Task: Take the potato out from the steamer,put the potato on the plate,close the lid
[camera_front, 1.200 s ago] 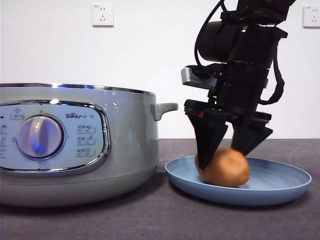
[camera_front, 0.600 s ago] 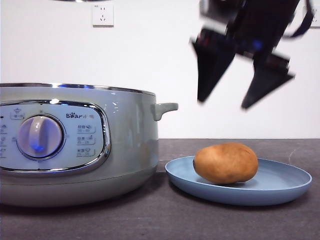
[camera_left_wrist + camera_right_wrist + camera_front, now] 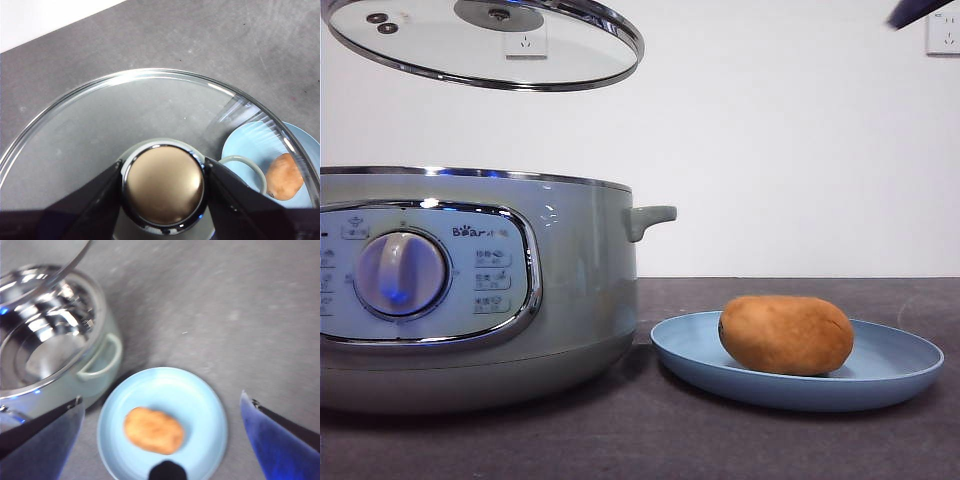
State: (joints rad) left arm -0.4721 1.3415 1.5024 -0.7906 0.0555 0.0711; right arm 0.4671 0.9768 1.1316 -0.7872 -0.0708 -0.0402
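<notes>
The potato (image 3: 786, 335) lies on the plate (image 3: 895, 375) beside the open steamer (image 3: 575, 290), so closing is the step in hand. The left gripper (image 3: 162, 182) is clamped on the knob of the lid (image 3: 485, 45), which hangs tilted above the pot. It should be levelled and centred over the chrome rim before lowering. The right gripper (image 3: 160, 435), jaws spread wide, is high above the plate, clear of the lid's path.

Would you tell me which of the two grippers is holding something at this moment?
The left gripper: its jaws clamp the lid's knob above the steamer. The right gripper is open and empty.
</notes>
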